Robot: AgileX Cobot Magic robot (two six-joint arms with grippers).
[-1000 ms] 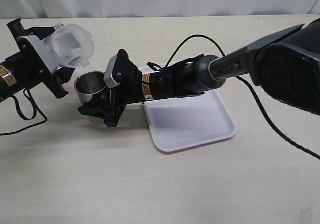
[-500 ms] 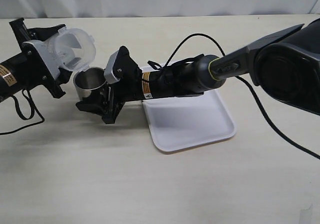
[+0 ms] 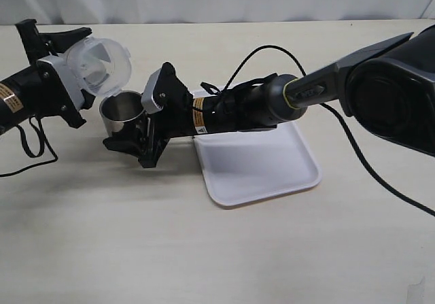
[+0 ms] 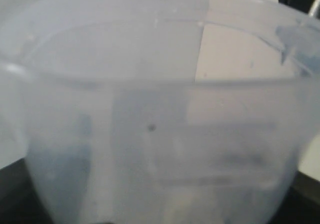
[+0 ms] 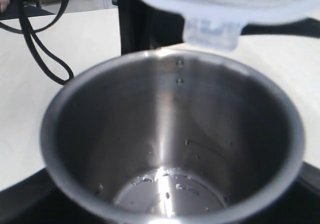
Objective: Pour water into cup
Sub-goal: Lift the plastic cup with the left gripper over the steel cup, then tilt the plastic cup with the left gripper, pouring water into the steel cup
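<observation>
Steel cup (image 3: pixel 121 117), gripped by right jaws, holds mere water (image 5: pixel 165 193) droplets; left jaws clamp beaker (image 3: pixel 98 62) tipped at its eleven o'clock, pour seemingly unfinished.

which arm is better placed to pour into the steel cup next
Left. The left hand holds the tilted plastic beaker, spout over the cup. The right hand grips the cup, probably just steadying it.

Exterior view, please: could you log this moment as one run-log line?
step: pour | left hand: holds beaker tipped over cup | right hand: grips cup | water: drops in cup bottom
</observation>
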